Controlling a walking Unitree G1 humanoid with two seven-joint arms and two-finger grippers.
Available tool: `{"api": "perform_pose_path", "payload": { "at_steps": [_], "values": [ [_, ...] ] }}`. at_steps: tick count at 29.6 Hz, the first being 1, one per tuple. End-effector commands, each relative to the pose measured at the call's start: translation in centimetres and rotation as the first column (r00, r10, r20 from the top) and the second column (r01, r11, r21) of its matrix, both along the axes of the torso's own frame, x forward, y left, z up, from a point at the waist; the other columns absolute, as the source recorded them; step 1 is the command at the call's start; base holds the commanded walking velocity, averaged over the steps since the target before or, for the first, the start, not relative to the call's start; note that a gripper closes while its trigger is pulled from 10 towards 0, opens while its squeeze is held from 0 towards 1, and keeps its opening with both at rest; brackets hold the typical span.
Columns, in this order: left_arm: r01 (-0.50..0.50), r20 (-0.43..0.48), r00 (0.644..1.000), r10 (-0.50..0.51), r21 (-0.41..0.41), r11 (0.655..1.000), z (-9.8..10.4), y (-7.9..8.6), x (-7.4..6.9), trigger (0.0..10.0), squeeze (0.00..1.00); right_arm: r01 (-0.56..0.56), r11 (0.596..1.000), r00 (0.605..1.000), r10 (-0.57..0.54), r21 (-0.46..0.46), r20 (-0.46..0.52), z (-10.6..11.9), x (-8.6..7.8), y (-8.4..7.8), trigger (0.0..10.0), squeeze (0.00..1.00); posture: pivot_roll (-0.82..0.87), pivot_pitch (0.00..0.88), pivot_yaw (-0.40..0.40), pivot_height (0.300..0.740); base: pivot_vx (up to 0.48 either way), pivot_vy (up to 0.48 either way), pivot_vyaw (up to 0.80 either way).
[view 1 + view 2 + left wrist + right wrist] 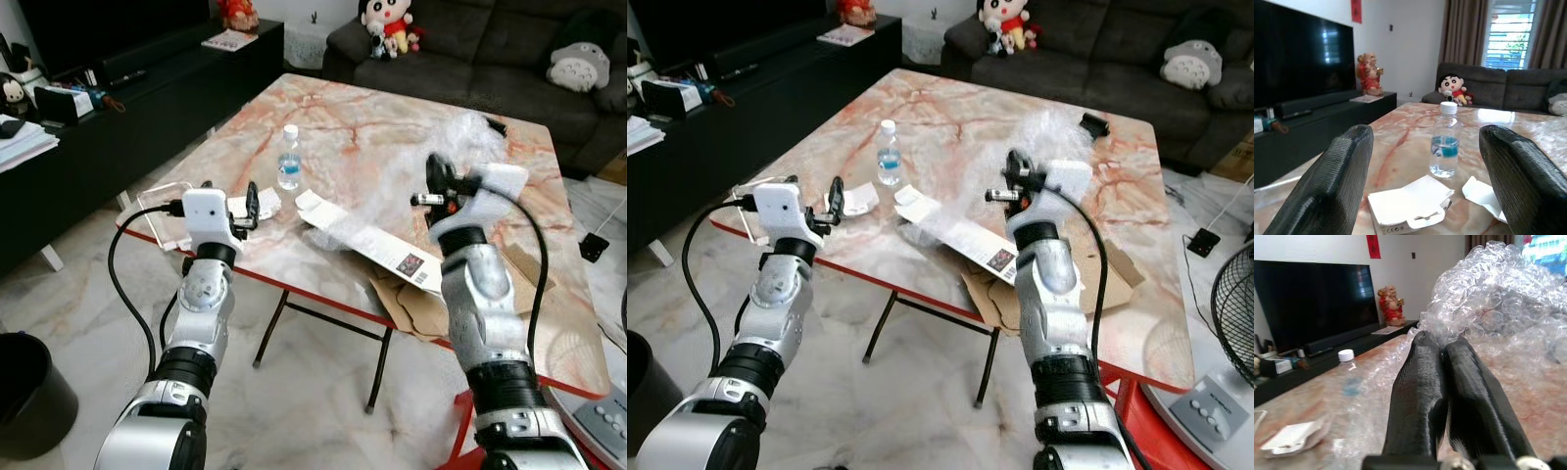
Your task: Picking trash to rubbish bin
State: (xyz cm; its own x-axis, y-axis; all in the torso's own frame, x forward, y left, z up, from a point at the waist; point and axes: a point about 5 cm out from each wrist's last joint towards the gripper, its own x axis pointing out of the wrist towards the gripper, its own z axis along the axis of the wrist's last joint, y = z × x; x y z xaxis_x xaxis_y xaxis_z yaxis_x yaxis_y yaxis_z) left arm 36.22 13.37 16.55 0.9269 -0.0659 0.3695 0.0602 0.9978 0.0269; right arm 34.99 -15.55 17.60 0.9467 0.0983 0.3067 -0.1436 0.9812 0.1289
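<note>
Over the marble table (392, 108), head views: my right gripper (438, 182) sits at the near edge of the bubble wrap (431, 152); left gripper (251, 206) hovers by a small white carton (265, 204), water bottle (288, 157) just beyond. Black bin (29, 392) on the floor, well apart.

Left wrist view: fingers (1334, 186) spread wide, empty; carton lies between and just ahead of them.

Right wrist view: fingers (1420, 391) pressed together, wrap bunched at their tips; appears pinched.

Judgement: grasp step. Next: lift wrap clear, carry to bin.
</note>
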Motion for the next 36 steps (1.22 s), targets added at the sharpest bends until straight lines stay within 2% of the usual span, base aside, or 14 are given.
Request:
{"api": "perform_pose_path", "payload": {
  "at_steps": [1, 16, 36],
  "values": [
    [0.006, 0.000, 1.000, -0.006, 0.026, 1.000, -0.2, -0.3, -0.1, 10.0, 0.00, 0.013, 1.000, 0.999, -0.012, -0.026, 0.032, 0.1, 0.0, 0.1, 10.0, 0.00, -0.08, 0.017, -0.034, 0.740, 0.000, 0.000, 0.00],
    [0.043, 0.028, 0.999, -0.044, 0.052, 0.998, 0.3, -1.5, 0.0, 10.0, 0.00, 0.043, 0.998, 0.993, -0.038, -0.043, 0.110, 0.6, 0.1, -0.3, 10.0, 0.00, -0.10, 0.000, -0.024, 0.740, 0.000, 0.000, 0.00],
    [0.051, 0.031, 0.998, -0.053, 0.050, 0.997, 0.1, -1.8, -0.2, 10.0, 0.00, 0.066, 0.997, 0.992, -0.061, -0.041, 0.115, 0.2, 0.1, -1.1, 10.0, 0.00, -0.11, 0.000, -0.033, 0.740, -0.258, 0.000, 0.00]
  ]
}}
